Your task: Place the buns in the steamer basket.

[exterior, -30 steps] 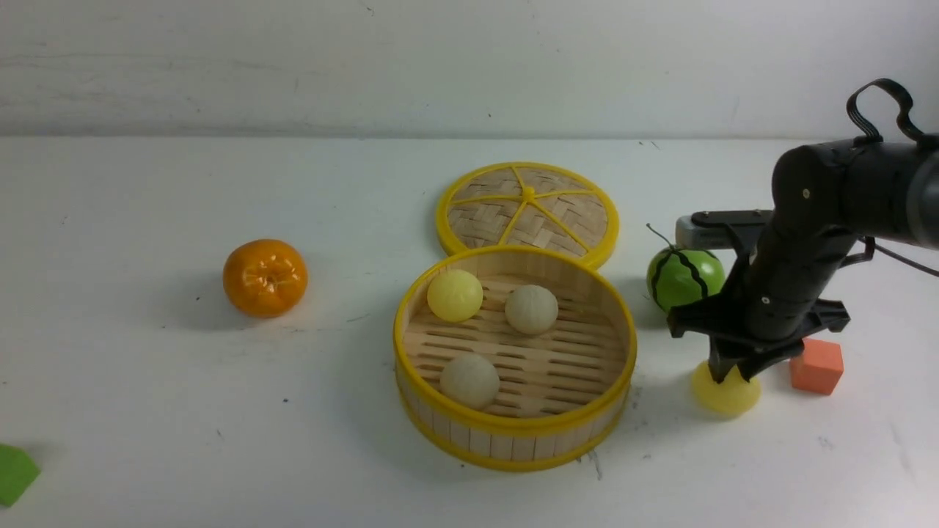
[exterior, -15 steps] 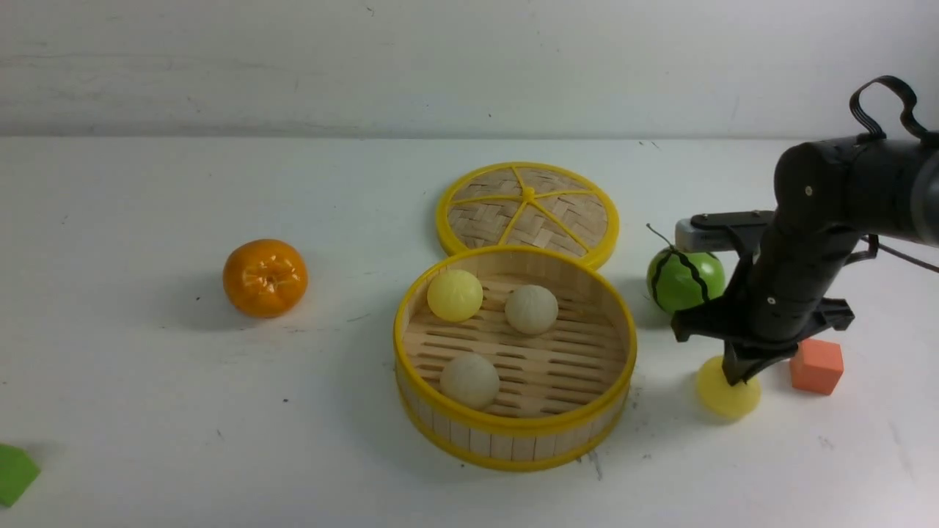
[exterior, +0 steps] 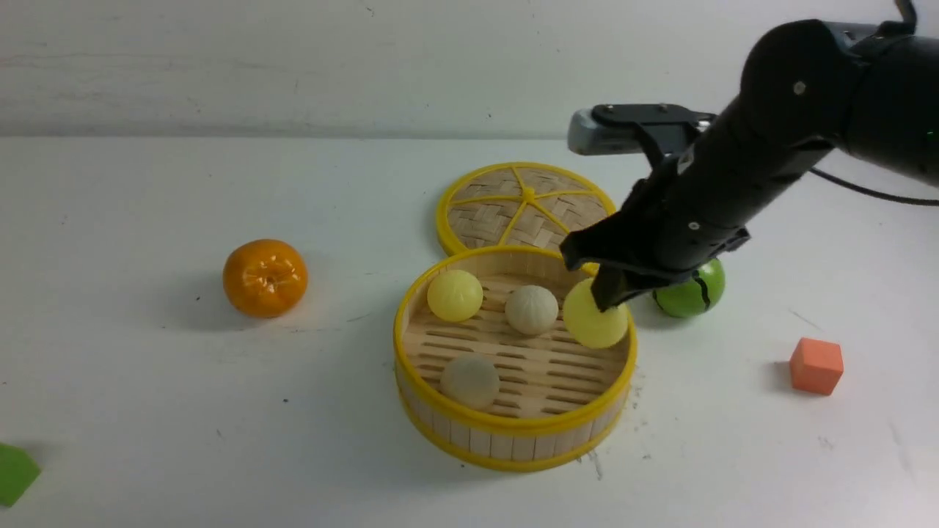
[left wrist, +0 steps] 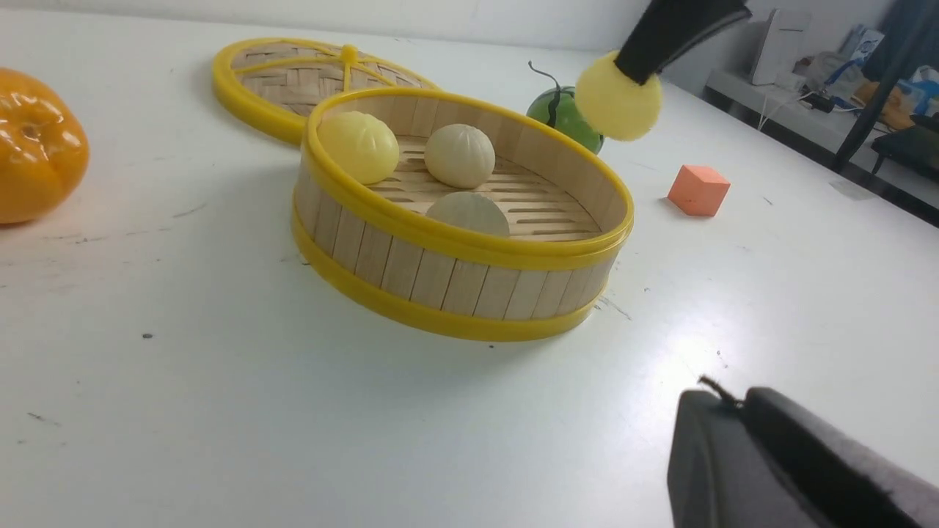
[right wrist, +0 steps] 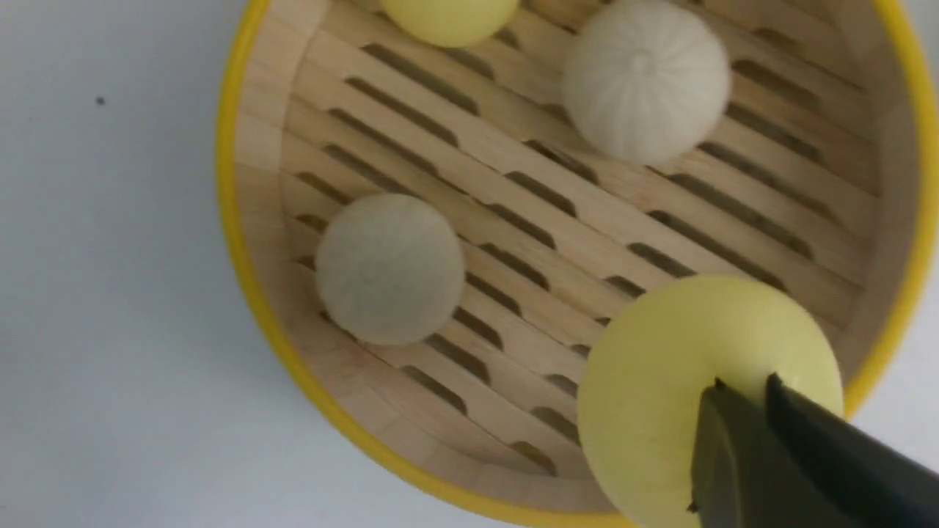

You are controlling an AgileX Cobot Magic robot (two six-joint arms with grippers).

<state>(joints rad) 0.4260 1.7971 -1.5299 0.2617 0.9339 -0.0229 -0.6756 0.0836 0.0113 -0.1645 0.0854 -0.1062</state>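
The steamer basket (exterior: 513,429) stands mid-table with three buns on its slatted floor: a pale yellow bun (exterior: 455,295) at the far left, an off-white bun (exterior: 531,309) beside it and another off-white bun (exterior: 469,381) near the front. My right gripper (exterior: 609,293) is shut on a second pale yellow bun (exterior: 590,326) and holds it in the air just over the basket's right inner side. From the right wrist, this held bun (right wrist: 660,396) hangs above the slats by the rim (right wrist: 242,220). My left gripper (left wrist: 722,400) is shut and empty, held up above table height, out of the front camera's view.
The flat woven lid (exterior: 527,209) lies right behind the basket. A striped watermelon ball (exterior: 693,293) sits to the basket's right, partly behind my right arm. An orange cube (exterior: 816,365) is further right, an orange (exterior: 265,277) to the left, and a green piece (exterior: 15,473) at the front left edge.
My right gripper closed on the yellow bun lying on the table right of the basket, lifted it and carried it left to over the basket's right side.
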